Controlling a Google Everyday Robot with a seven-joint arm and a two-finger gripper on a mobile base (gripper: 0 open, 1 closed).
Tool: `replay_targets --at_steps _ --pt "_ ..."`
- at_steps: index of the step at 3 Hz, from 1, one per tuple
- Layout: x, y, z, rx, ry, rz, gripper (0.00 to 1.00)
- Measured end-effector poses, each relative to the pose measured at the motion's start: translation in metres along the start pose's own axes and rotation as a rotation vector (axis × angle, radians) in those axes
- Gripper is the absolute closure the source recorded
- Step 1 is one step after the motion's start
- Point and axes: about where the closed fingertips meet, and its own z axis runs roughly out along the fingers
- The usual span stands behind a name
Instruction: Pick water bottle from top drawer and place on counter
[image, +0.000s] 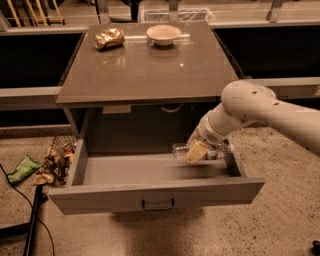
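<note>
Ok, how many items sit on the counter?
2: a foil bag back left, a bowl back centre of the counter. The tool is in the top drawer at the water bottle.

arm (265, 107) wht, smooth, round elbow jt | gripper (196, 151) tan, in top drawer (155, 192)

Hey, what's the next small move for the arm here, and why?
Probably lift the gripper a little, drawing toward the drawer front: it sits on the water bottle at the drawer's right rear, and the counter edge hangs above.
</note>
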Motion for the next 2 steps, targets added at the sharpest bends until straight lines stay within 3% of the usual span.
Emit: replay_targets --at_steps 1,2 --pt "-0.0147 -0.0024 -0.074 0.132 -0.012 -0.053 1.0" --pt "-0.0147 -0.0024 -0.074 0.132 -0.012 -0.053 1.0"
